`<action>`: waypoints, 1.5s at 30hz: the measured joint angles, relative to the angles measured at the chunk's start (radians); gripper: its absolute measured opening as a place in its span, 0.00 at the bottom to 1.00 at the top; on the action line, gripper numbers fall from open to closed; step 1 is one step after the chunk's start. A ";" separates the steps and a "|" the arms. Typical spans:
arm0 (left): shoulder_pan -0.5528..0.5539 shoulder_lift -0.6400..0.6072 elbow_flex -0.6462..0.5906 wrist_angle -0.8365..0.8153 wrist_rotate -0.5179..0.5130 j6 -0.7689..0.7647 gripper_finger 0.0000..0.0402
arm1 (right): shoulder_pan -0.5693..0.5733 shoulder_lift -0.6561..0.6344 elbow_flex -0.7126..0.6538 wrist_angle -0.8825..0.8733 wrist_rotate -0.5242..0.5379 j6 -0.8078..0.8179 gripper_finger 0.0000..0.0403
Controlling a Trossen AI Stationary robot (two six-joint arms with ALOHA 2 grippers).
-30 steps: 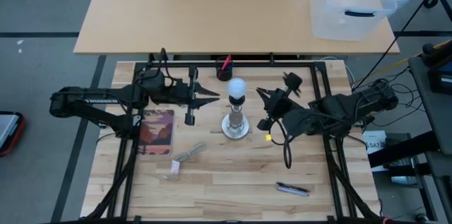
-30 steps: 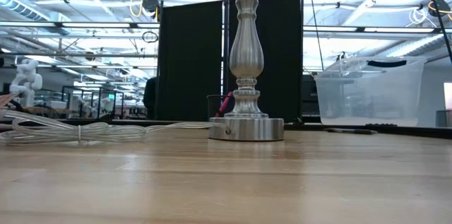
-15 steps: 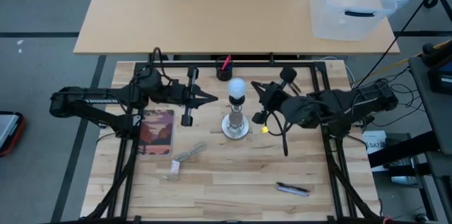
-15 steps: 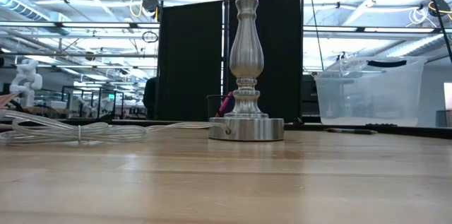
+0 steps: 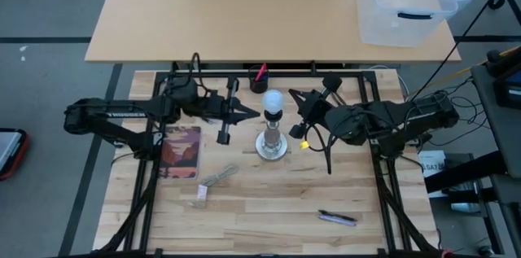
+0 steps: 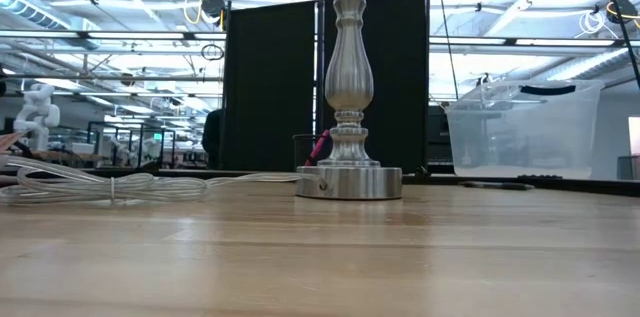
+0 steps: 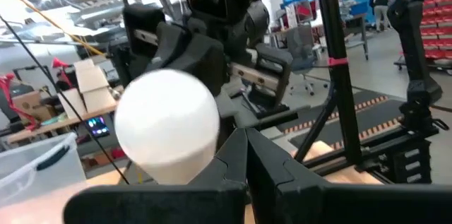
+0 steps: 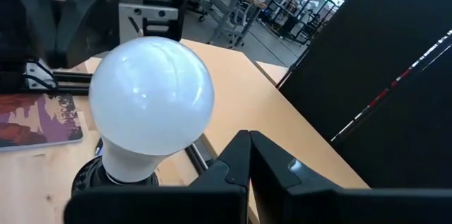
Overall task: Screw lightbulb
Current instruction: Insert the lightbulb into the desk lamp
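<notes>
The desk [image 5: 269,209] is made of light wooden planks with a visible grain, and a black metal frame runs around it; behind it stands a second, smooth tan table [image 5: 244,14] which carries a clear plastic bin [image 5: 407,2]. In the low view the room behind is a big workshop with bright ceiling lights, a dark partition panel [image 6: 270,87] and shelves far away. In the middle of the desk stands a silvery metal lamp stand [image 6: 349,97] with a turned, vase-like post and a round disc foot, its surface brushed and shiny. The lightbulb [image 5: 273,102] sits on top of this stand, a frosted white round globe that becomes narrow toward the socket. The left gripper [image 5: 254,112] is just beside the bulb on its left side, and its jaws are clenched together with nothing between them. The right gripper [image 5: 293,116] is just beside the bulb on the other side, also with jaws clenched and empty. Whether the tips touch the glass I cannot tell. A coiled clear cable [image 6: 100,185] lies on the desk left of the foot. Near the left arm lies a flat booklet [image 5: 180,150] with a reddish picture cover, and a dark pen [image 5: 337,218] lies toward the front right of the desk. A small dark cup [image 5: 259,85] with a red object in it stands at the back edge.
</notes>
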 joint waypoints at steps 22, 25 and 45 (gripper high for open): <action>0.020 0.010 0.014 0.006 -0.001 -0.020 0.00 | -0.037 0.014 0.001 0.054 -0.078 -0.049 0.00; 0.020 0.013 0.026 -0.003 -0.001 -0.020 0.00 | -0.037 0.014 0.001 0.056 -0.079 -0.049 0.00; 0.033 0.043 0.059 -0.050 0.002 -0.021 0.00 | -0.036 0.023 0.001 0.049 -0.113 -0.050 0.00</action>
